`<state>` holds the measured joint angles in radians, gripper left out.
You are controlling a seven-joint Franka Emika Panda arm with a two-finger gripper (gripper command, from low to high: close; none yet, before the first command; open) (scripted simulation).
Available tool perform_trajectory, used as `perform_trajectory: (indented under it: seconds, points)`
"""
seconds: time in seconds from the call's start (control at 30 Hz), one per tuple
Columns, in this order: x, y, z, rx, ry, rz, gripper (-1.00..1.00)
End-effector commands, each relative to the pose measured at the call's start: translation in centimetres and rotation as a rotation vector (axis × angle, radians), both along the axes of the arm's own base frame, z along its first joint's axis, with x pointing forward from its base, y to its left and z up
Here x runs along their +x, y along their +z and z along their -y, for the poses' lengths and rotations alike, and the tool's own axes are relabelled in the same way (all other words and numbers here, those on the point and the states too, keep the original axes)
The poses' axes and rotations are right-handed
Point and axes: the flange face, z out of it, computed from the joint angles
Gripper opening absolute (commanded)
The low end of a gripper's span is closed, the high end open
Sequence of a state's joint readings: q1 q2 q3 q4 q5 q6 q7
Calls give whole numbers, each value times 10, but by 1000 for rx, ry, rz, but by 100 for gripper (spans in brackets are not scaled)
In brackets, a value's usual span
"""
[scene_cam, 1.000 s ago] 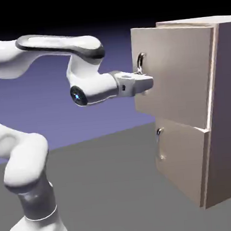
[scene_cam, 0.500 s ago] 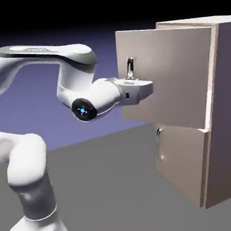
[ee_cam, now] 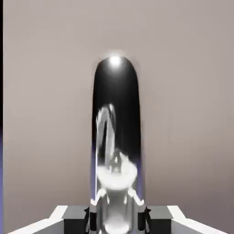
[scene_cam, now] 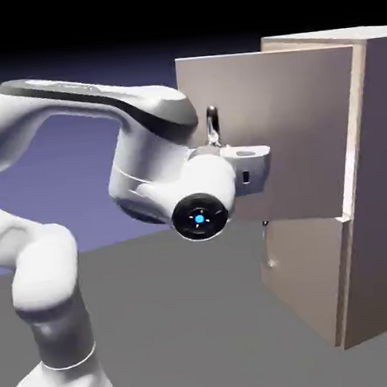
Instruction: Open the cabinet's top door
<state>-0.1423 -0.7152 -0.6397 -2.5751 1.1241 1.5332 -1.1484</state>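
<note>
The beige-tan cabinet (scene_cam: 378, 172) stands at the exterior view's right. Its top door (scene_cam: 295, 130) is swung well out from the cabinet front, hinged on the right side. My gripper (scene_cam: 218, 145) is shut on the door's curved silver handle (scene_cam: 213, 121), near the door's free left edge. In the hand view the shiny handle (ee_cam: 116, 132) fills the middle and runs down between my grey fingertips (ee_cam: 93, 215), with the flat door panel (ee_cam: 183, 91) behind it. The gripper (ee_cam: 116, 220) clamps the bar from both sides.
The shorter lower door (scene_cam: 307, 274) is closed, with its small handle (scene_cam: 272, 263) below my hand. My forearm and wrist (scene_cam: 199, 204) hang in front of the open door's left part. Grey floor (scene_cam: 184, 330) stretches before the cabinet.
The top door has swung further open, its free edge moving toward the exterior view's left. My hand stayed shut on the handle and the wrist turned round toward the camera.
</note>
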Motion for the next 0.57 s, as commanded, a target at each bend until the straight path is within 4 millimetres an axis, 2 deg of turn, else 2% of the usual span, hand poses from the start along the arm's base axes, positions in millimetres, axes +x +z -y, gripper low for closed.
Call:
perform_trajectory:
  seconds: [0.0,0.3,0.53]
  points:
    - [1,0,8,0,27,0,-100]
    - [16,0,74,0,264,0,-100]
    - [29,0,106,0,380,0,-100]
